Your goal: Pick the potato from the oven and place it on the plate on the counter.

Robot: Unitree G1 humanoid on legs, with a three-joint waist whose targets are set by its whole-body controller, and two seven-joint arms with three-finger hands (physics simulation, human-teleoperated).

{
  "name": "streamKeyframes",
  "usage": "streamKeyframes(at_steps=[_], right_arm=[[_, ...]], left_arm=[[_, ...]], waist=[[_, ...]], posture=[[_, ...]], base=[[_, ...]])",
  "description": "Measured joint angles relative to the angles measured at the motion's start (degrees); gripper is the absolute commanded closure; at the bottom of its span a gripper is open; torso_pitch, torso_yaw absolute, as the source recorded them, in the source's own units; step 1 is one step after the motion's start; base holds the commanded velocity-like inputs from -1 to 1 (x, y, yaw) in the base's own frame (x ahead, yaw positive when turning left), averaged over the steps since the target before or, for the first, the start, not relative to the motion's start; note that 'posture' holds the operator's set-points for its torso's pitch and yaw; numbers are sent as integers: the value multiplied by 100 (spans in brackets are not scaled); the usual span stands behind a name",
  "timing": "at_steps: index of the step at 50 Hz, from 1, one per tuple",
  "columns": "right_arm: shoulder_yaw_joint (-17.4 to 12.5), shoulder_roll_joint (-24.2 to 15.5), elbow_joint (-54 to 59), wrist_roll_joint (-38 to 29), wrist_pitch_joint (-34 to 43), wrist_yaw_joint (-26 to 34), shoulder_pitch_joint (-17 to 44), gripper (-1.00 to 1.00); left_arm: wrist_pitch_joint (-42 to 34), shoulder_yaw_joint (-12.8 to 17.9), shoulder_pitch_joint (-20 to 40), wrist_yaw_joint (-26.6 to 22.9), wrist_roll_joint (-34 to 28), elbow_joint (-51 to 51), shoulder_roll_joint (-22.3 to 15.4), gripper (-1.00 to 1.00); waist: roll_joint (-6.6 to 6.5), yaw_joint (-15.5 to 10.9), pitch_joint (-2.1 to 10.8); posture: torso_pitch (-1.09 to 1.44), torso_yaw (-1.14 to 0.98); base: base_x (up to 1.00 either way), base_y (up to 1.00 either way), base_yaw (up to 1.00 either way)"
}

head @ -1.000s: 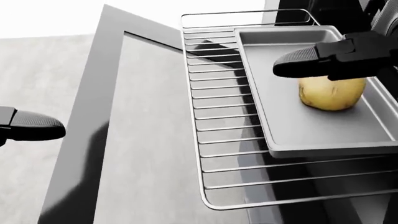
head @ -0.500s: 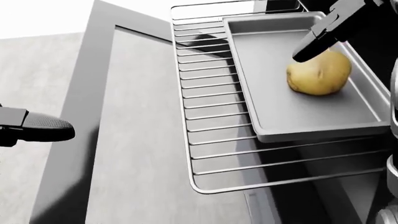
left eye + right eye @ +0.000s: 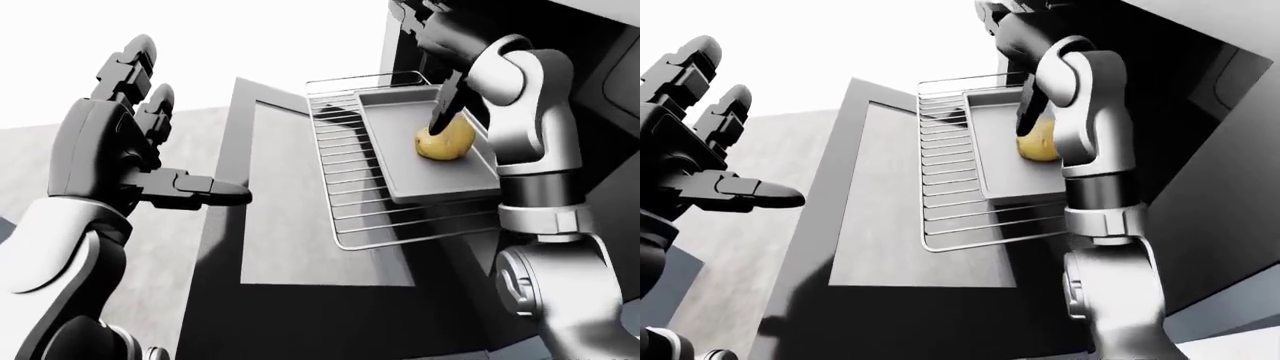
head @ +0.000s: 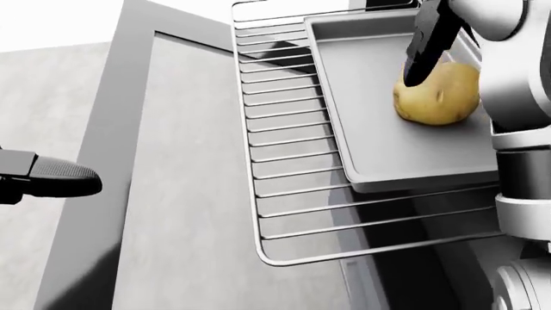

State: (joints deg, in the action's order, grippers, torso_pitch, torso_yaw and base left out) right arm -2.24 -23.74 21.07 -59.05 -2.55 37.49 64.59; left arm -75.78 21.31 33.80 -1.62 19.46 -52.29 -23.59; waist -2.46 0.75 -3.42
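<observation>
Reaching over the tray [image 4: 379,148], right hand [image 4: 426,51], fingers spread, should straddle the potato [image 4: 437,93] squarely before closing.

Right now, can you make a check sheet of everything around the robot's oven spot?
Surface: open oven door lying flat, wire rack pulled out over it.
Job's things: potato on the baking tray on the rack; plate not in view.
Clutter: nothing seen.
Grippers: right hand has a dark finger on the potato, grip not clear; left hand open, held away to the left.
Cables: nothing seen.
Surroundings: dark oven body, pale floor.
</observation>
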Motion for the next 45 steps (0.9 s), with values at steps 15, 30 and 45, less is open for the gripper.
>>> streamKeyframes(at_steps=[15,30,45], right_arm=[[24,13,572,-803,-621,314,38,-100],[234,180,1772,-1589,-887,-497,102,-100],[363,159,3406,-2070,-799,-1451,462,-100]], left_arm=[[165,48,-93,6,-4,65,-8,-100],[187,40,-147,-39,-22,43,-19,-100],[360,44,-255,-115,-115,131,-13,-100]], waist=[[18,12,31],[10,13,52],[-11,16,88]], posture=[[0,0],[0,0],[0,0]], base=[[0,0,0],[0,0,0],[0,0,0]])
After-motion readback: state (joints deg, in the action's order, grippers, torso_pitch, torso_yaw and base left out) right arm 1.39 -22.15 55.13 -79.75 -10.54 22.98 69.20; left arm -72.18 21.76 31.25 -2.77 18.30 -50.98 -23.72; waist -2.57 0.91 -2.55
